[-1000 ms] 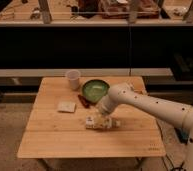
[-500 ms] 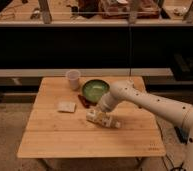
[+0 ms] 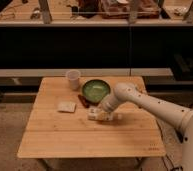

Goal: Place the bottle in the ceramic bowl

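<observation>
Pale wooden counter (image 3: 65, 140) in a dim room, end effector (image 3: 103, 115) closing on bottle (image 3: 94, 114) near green ceramic bowl (image 3: 96, 90), cup (image 3: 73, 79), pad (image 3: 66, 106) alongside

The honey-brown wooden plank table (image 3: 55, 140) shows long board seams. Near its far edge stand a translucent white cup (image 3: 73, 79) and the round ceramic bowl (image 3: 96, 91) — green glaze inside, darker rim. The small cream-white bottle (image 3: 93, 115) has a pale label; the whitish gripper (image 3: 104, 115) sits over it mid-table. Toward the left edge lies a flat pale square pad (image 3: 66, 106).
</observation>
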Robot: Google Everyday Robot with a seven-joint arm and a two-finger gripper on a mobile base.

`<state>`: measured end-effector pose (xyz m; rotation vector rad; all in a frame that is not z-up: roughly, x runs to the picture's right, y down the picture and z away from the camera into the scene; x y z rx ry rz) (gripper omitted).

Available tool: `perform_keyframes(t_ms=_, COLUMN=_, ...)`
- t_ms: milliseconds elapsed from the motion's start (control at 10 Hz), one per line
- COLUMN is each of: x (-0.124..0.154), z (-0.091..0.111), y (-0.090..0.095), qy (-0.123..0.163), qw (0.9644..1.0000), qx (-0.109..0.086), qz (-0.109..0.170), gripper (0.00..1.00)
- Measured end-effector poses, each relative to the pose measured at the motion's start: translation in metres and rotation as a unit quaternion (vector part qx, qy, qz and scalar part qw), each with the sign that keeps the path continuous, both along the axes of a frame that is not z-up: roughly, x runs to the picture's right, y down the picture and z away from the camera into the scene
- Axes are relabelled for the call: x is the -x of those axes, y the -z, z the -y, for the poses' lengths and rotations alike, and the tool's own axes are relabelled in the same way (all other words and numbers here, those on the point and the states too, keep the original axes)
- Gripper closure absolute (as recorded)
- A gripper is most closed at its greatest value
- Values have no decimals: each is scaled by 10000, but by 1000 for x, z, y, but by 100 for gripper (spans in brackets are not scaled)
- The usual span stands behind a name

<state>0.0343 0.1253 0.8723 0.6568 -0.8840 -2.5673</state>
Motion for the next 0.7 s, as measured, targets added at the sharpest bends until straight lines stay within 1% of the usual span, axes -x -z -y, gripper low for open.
perform_keyframes(t_ms=100, x=-5, z=13, y=3, qy=-110, qw=9999, qx=16, qz=53, gripper=73)
perform_keyframes(t_ms=200, x=-9, z=27, y=7, qy=-196, qw=9997, qx=17, qz=109, gripper=73)
perform_keyframes(t_ms=300, x=-18, z=53, y=12, qy=-345, qw=9992, qx=2, qz=223, gripper=73)
perform_keyframes(t_ms=500, x=-25, z=83, y=6, qy=-421, qw=9985, qx=-40, qz=342, gripper=73)
perform_keyframes(t_ms=600, x=-25, z=95, y=0, qy=-429, qw=9982, qx=-45, qz=408, gripper=75)
perform_keyframes(t_ms=700, x=-29, z=109, y=-10, qy=-437, qw=9982, qx=-35, qz=417, gripper=84)
